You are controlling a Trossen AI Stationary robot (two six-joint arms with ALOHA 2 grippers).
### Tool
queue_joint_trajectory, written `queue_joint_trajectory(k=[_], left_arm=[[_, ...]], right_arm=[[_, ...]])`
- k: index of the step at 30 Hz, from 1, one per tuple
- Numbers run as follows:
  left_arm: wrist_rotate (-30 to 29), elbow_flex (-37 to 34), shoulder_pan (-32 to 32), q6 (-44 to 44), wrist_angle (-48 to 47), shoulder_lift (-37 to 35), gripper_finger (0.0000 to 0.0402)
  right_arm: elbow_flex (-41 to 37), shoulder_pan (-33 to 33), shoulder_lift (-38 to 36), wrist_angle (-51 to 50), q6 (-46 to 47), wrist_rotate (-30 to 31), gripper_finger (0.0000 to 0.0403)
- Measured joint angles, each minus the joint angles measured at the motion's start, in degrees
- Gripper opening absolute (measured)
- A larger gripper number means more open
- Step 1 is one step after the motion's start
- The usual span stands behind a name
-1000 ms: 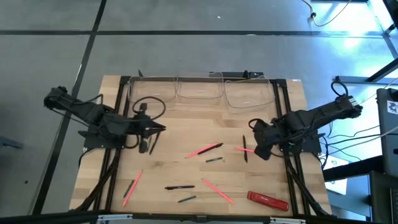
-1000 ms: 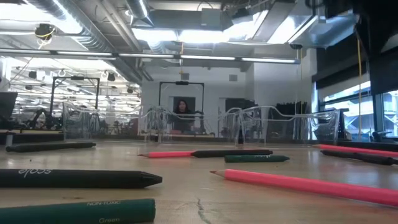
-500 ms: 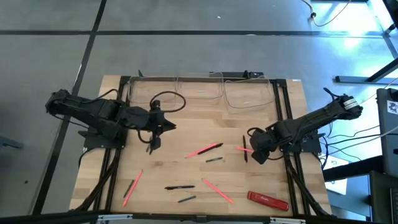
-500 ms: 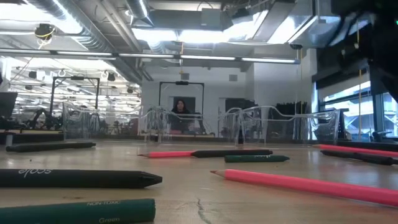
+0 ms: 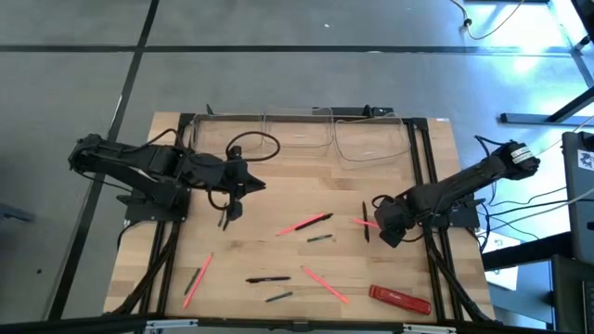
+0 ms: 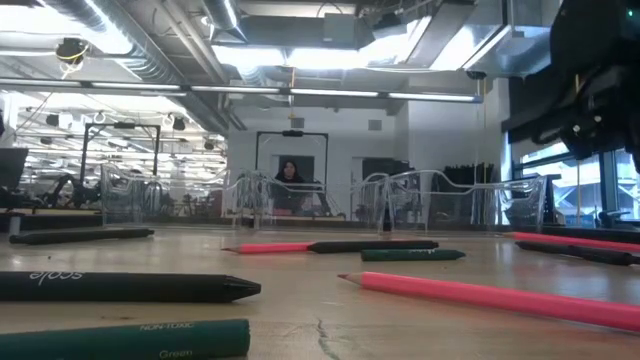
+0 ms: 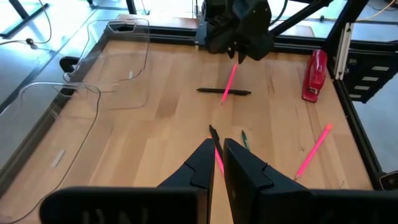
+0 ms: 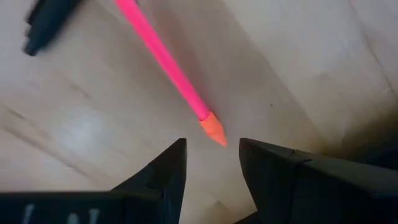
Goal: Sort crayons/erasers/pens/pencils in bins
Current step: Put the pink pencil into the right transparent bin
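Jaws of my right gripper stand apart and empty, low over a pink pencil whose tip sits just ahead of the gap, at about 3 o'clock on the table. My left gripper hovers near 9 o'clock, fingers nearly together, holding nothing. The three bins line the 12 o'clock edge.

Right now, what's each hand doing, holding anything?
Left hand: fingers nearly together, apparently holding nothing.
Right hand: open, empty, low over a pink pencil's tip.
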Motion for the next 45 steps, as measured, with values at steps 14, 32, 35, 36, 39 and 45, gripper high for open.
queue_joint_trajectory(k=[14, 32, 35, 36, 39, 45], left_arm=[[-0.02, 0.00, -0.02, 0.02, -0.03, 0.00, 0.0027], [-0.02, -0.02, -0.09, 0.02, -0.03, 0.00, 0.0028], [-0.02, -0.02, -0.09, 0.04, -0.03, 0.00, 0.0028], [-0.02, -0.02, -0.09, 0.17, -0.04, 0.00, 0.0028], [0.32, -0.03, -0.09, 1.62, -0.04, 0.00, 0.0027], [1.11, -0.04, -0.09, 2.40, -0.07, 0.00, 0.0028]], right_arm=[[-2.64, 0.00, 6.70, 5.57, -2.61, -0.06, 0.0149], [-1.72, -0.33, 10.77, 6.34, -1.44, -1.68, 0.0032], [-1.10, -0.31, 10.99, 6.08, -1.34, -1.66, 0.0031], [-0.66, -0.31, 11.03, 5.91, -1.41, -1.66, 0.0032], [1.26, -0.28, 11.42, 4.47, -1.47, -1.33, 0.0040], [7.65, -1.09, 9.88, 1.84, -2.26, -2.08, 0.0037]])
